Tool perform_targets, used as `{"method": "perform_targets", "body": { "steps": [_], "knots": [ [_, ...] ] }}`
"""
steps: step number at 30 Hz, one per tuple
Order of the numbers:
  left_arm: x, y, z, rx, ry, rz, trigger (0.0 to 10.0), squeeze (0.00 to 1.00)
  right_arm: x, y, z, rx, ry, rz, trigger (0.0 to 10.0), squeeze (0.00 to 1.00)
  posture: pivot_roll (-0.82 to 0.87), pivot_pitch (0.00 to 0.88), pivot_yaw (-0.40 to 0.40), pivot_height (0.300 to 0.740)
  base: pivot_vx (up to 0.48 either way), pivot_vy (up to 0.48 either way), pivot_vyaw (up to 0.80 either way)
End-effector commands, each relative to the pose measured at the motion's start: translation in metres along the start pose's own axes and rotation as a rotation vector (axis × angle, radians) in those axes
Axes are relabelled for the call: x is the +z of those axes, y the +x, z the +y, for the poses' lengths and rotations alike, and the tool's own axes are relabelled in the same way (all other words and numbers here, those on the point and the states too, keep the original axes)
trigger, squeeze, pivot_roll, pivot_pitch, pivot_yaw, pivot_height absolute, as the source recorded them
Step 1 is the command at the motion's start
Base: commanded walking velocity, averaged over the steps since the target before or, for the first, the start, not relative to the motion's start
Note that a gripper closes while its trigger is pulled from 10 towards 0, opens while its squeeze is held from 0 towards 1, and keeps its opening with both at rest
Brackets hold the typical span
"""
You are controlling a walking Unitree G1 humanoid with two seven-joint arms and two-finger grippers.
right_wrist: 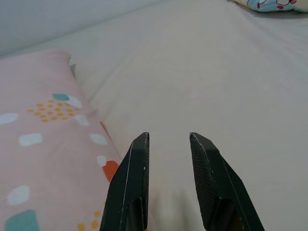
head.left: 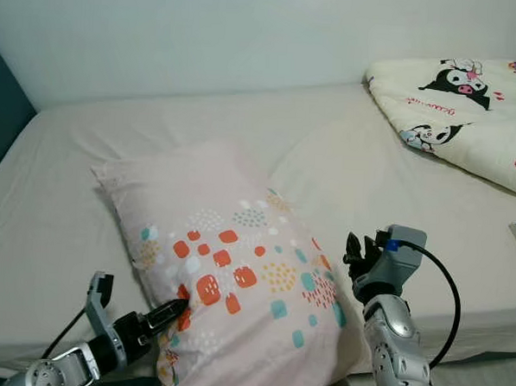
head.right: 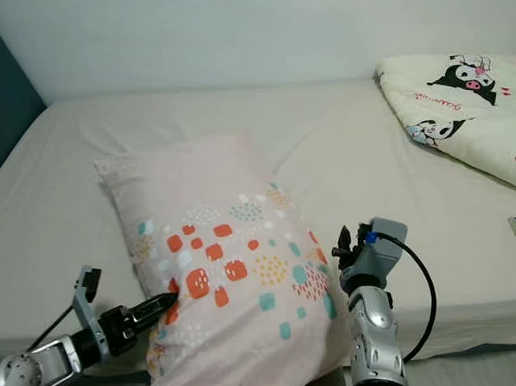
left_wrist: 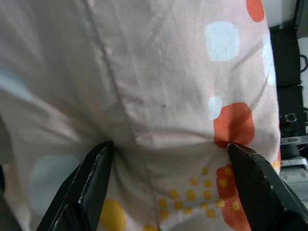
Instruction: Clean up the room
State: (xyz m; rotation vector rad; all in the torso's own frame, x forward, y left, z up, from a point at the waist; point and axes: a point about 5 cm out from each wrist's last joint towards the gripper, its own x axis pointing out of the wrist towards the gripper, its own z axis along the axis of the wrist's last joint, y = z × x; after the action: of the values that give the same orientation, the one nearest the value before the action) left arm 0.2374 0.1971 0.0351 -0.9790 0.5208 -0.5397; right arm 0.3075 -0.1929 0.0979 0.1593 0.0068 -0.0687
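Patterned pillow [head.left: 228, 269] lies on bed [head.left: 58, 208], near front edge. My left gripper [left_wrist: 168, 185] spread wide, fingers pressing its near corner — should close on seam fold. My right gripper [right_wrist: 168, 178] part-open, empty, beside pillow — bring in for support.

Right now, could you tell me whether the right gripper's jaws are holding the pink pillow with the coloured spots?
No, the right gripper stands open over the bare beige bedsheet, beside the pink spotted pillow with nothing between its jaws.
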Motion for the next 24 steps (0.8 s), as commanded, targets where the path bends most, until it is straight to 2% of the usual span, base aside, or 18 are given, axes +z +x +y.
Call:
{"method": "perform_targets", "body": {
  "steps": [1, 5, 7, 8, 16, 18, 19, 22, 24],
  "knots": [
    [-0.014, 0.007, -0.01, -0.093, -0.075, 0.051, 10.0, 1.0, -0.01, -0.004, 0.007, 0.025, 0.016, 0.029, 10.0, 0.0, 0.0, 0.168, 0.035, 0.617, 0.0, 0.0, 0.0],
    [-0.017, 0.009, -0.014, -0.128, -0.092, 0.07, 10.0, 1.0, -0.012, -0.005, 0.009, 0.03, 0.018, 0.034, 10.0, 0.0, 0.0, 0.168, 0.035, 0.617, 0.0, 0.0, 0.0],
    [-0.017, 0.007, -0.022, -0.196, -0.141, 0.068, 10.0, 1.0, -0.015, -0.006, 0.012, 0.036, 0.023, 0.041, 10.0, 0.0, 0.0, 0.172, 0.036, 0.617, 0.0, 0.0, 0.0],
    [-0.017, 0.007, -0.022, -0.196, -0.141, 0.068, 10.0, 1.0, -0.015, -0.006, 0.012, 0.036, 0.023, 0.041, 10.0, 0.0, 0.0, 0.172, 0.036, 0.617, 0.0, 0.0, 0.0],
    [0.001, 0.009, -0.03, -0.267, -0.215, -0.062, 10.0, 1.0, -0.019, -0.007, 0.021, 0.062, 0.032, 0.054, 10.0, 0.0, 0.01, 0.177, 0.034, 0.617, 0.0, 0.0, 0.0],
    [0.0, 0.011, -0.031, -0.267, -0.202, -0.05, 10.0, 1.0, -0.019, -0.006, 0.022, 0.065, 0.034, 0.055, 10.0, 0.0, 0.01, 0.177, 0.034, 0.617, 0.0, 0.0, 0.0],
    [-0.011, 0.016, -0.033, -0.239, -0.128, 0.047, 10.0, 1.0, -0.02, -0.007, 0.025, 0.072, 0.037, 0.059, 10.0, 0.0, 0.01, 0.178, 0.034, 0.617, 0.0, 0.0, 0.0],
    [-0.014, 0.017, -0.034, -0.233, -0.109, 0.074, 10.0, 1.0, -0.021, -0.007, 0.026, 0.073, 0.038, 0.06, 10.0, 0.0, 0.01, 0.178, 0.034, 0.617, 0.0, 0.0, 0.0],
    [-0.034, 0.027, -0.028, -0.142, 0.026, 0.178, 10.0, 1.0, -0.023, -0.007, 0.03, 0.082, 0.041, 0.065, 10.0, 0.0, 0.02, 0.176, 0.037, 0.617, 0.0, 0.0, 0.0]
  ]
}}
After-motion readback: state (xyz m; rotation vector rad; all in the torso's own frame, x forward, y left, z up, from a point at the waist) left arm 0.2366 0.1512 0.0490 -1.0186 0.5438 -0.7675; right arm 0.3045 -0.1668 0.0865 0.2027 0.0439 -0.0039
